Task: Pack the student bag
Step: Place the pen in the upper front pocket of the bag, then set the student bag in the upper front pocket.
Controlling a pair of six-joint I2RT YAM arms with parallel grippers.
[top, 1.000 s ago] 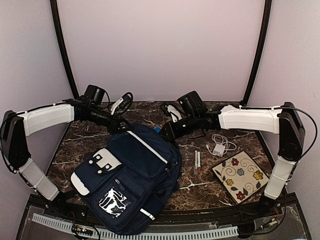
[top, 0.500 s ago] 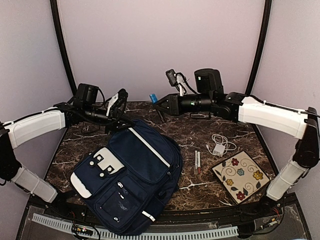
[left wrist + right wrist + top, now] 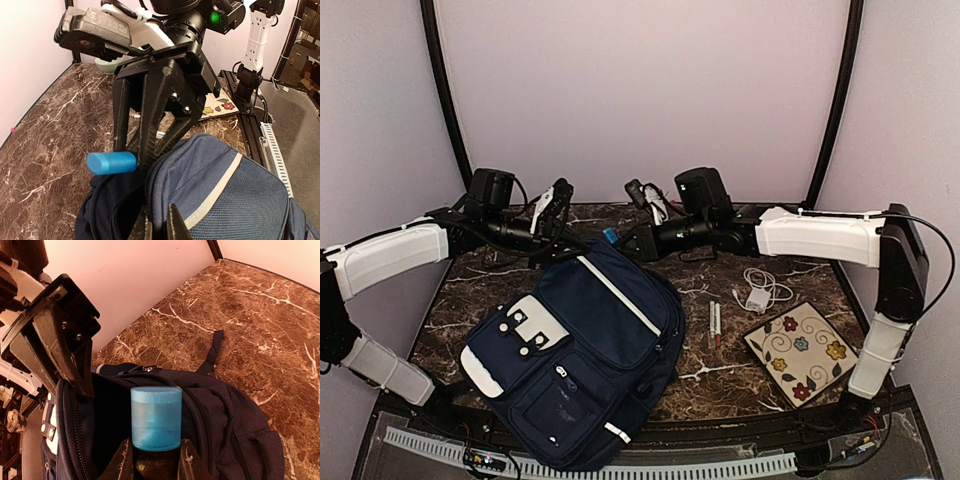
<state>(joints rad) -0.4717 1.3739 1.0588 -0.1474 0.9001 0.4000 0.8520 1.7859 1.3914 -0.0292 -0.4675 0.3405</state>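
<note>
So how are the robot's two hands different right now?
The left gripper pinches the edge of the student bag at its opening; the right gripper holds a small blue tub. The left gripper's jaws are almost together on thin cloth; the right gripper's stand wider around the tub. The left gripper touches the bag; the right gripper hangs over the opening. Both are at the bag's open top.

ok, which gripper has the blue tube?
The right gripper: the blue tube is clamped in its jaws over the open bag. The left gripper only pinches the bag's rim.
</note>
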